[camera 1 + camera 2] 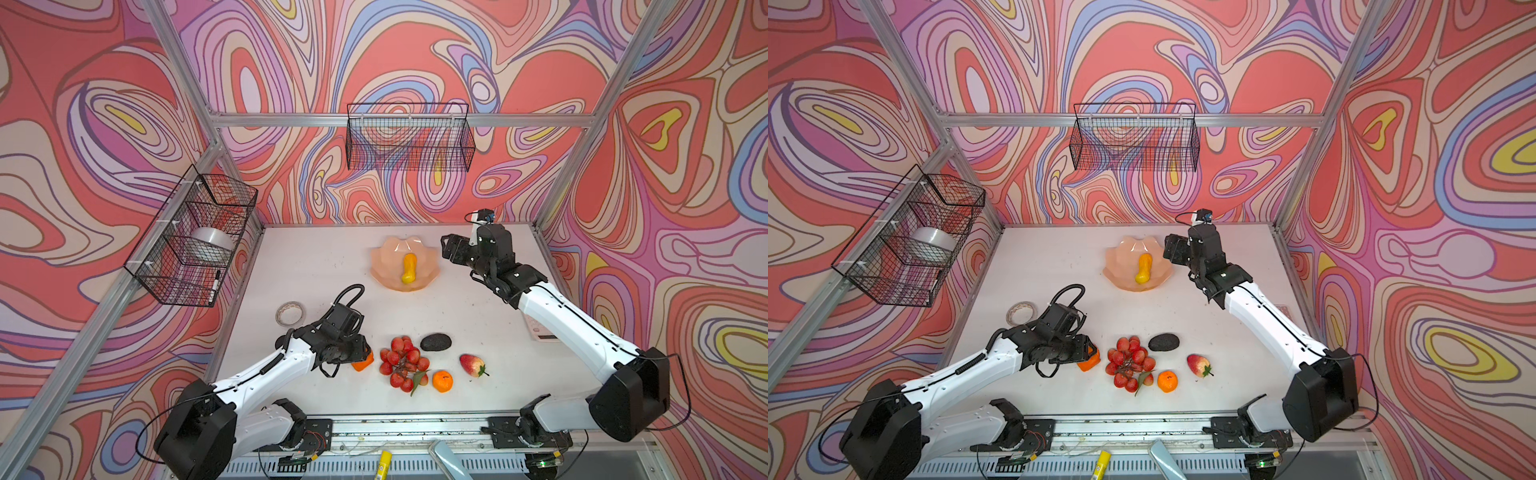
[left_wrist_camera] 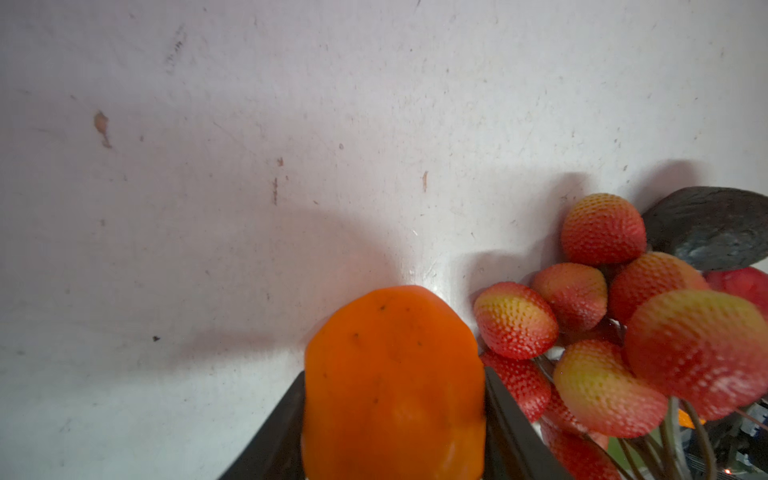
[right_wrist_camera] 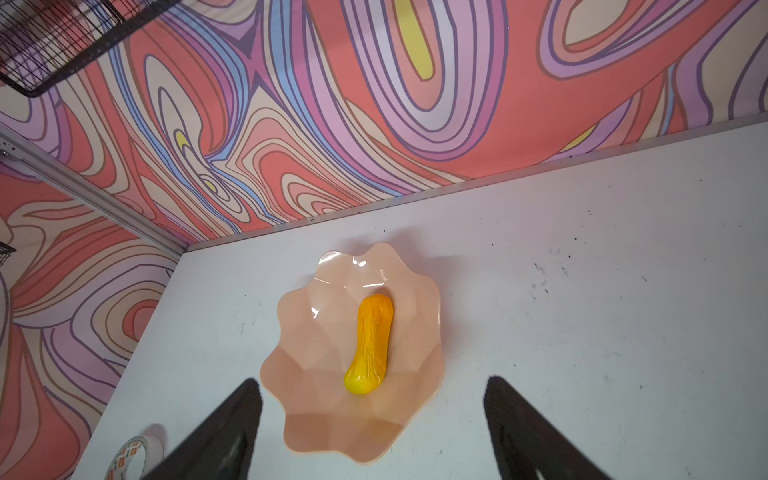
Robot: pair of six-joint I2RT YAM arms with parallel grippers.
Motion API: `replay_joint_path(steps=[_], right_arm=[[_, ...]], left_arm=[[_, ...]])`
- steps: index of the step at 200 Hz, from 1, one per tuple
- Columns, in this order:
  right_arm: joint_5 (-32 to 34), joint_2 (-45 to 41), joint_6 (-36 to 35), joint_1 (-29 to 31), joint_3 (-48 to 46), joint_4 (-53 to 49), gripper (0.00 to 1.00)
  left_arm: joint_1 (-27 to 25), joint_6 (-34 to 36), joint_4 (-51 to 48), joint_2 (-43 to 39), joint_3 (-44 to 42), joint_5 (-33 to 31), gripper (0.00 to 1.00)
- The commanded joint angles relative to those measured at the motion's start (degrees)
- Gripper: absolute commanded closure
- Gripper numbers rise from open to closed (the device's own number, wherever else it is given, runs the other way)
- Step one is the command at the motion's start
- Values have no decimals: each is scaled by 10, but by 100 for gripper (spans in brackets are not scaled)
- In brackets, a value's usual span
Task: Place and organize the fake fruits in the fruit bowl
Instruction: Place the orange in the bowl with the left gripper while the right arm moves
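Six fruits (image 1: 403, 363), one bowl (image 1: 386, 266): yellow-orange gourd (image 1: 409, 268) lay in scalloped peach bowl; left jaws clamped one orange fruit (image 2: 395, 382), right jaws gaped.

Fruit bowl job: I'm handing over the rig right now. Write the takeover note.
Left gripper: shut on the orange fruit, low at the table, beside the berries.
Right gripper: open, empty, next to the bowl.
Done: the gourd lies in the bowl.
On the table's near side: berries, avocado, strawberry, second orange.
Left to do: carry the orange fruit to the bowl, then the other four, and arrange them.
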Motion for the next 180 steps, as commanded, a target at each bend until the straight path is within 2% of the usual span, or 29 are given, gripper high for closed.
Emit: replay_joint_path(steps=[1,27,49,79,112,146,165,180], right_arm=[[16,-21,8,0,-7,8,12],[24,-37,-4,1,-21,3,11],[21,-61,-8,0,-47,-7,10],[31,-109,5,0,-91,-52,10],[58,-169,30,0,-139,-122,10],[63,-228,60,0,-181,-164,10],[63,-249,72,0,-193,-179,10],[64,-255,76,0,-194,-193,10]], left_arm=[[-3,17,-44,-56,26,-40,50],[-2,65,-21,-120,81,-105,48],[-2,129,55,-94,133,-161,46],[-2,204,122,47,247,-208,45],[2,261,172,222,381,-204,45],[20,271,160,385,510,-210,44],[32,262,166,448,553,-201,44],[33,263,165,493,584,-221,44]])
